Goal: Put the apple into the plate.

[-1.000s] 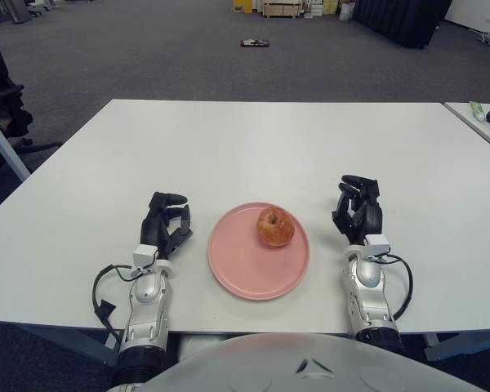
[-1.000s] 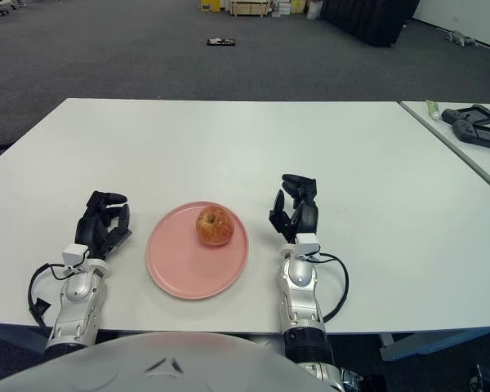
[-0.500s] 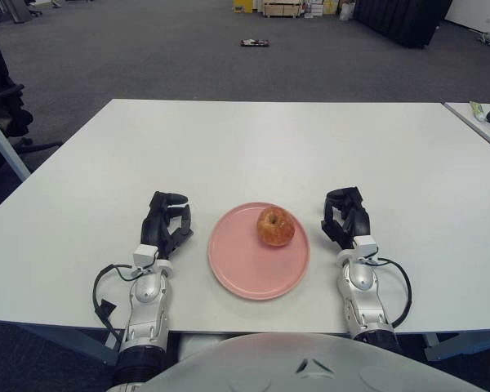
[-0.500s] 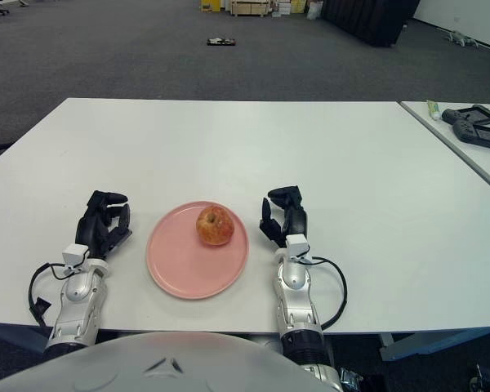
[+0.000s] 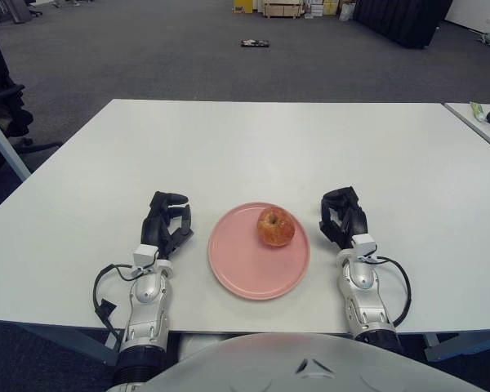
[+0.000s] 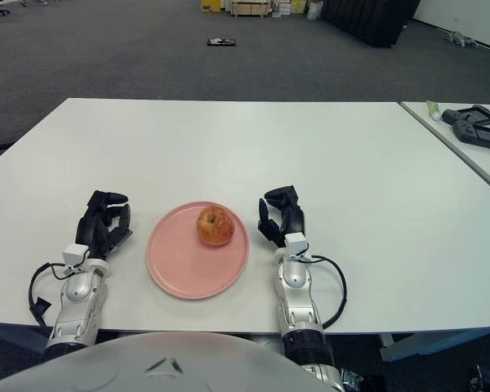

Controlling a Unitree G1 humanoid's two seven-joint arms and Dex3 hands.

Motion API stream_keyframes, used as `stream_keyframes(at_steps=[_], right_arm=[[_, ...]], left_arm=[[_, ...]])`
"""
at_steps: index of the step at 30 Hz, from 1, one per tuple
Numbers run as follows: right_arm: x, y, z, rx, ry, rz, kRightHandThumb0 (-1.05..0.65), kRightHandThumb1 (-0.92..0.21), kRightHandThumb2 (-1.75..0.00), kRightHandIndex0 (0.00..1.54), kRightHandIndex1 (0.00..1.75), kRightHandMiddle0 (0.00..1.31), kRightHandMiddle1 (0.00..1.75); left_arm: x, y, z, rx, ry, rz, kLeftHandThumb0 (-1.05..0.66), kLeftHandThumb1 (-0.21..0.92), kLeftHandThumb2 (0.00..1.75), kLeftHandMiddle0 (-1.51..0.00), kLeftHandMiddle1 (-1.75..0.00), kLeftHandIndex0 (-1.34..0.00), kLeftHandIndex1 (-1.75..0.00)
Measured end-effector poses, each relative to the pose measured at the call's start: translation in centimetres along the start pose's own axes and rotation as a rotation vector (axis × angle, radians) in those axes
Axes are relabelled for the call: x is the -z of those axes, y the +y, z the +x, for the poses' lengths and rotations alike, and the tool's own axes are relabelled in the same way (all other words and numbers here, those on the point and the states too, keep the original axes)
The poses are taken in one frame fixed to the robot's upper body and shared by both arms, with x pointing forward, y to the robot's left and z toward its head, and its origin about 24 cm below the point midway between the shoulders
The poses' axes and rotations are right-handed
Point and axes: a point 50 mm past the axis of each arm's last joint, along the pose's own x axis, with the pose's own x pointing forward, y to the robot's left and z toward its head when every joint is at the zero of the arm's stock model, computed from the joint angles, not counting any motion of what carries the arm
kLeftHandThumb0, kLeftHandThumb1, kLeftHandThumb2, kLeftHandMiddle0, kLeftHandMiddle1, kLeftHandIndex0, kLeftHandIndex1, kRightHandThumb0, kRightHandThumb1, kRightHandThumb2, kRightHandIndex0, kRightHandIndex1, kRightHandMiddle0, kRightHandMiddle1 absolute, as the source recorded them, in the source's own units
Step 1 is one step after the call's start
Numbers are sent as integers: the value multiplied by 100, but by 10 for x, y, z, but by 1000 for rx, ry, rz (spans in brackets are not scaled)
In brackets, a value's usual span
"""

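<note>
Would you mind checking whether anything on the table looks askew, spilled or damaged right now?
Nothing stands out. The apple sits whole on the pink plate, toward its far right part, and the plate lies flat on the table. The left hand and right hand flank the plate, holding nothing.

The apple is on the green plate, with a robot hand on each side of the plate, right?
Not quite: the plate is pink, not green, as the left eye view shows. The apple does sit on it, with the left hand on one side and the right hand on the other.
</note>
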Motion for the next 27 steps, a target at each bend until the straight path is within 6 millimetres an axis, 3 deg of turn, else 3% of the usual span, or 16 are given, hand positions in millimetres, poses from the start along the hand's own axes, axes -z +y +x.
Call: stream_keyframes(at_steps=[27], right_arm=[[-1,-2,2,-1,17,-27,-38,-70,-84,56,127,33,175]], left_arm=[[-1,0,0,2,-2,3,-38,73,80,-52,-175,-31,-175]])
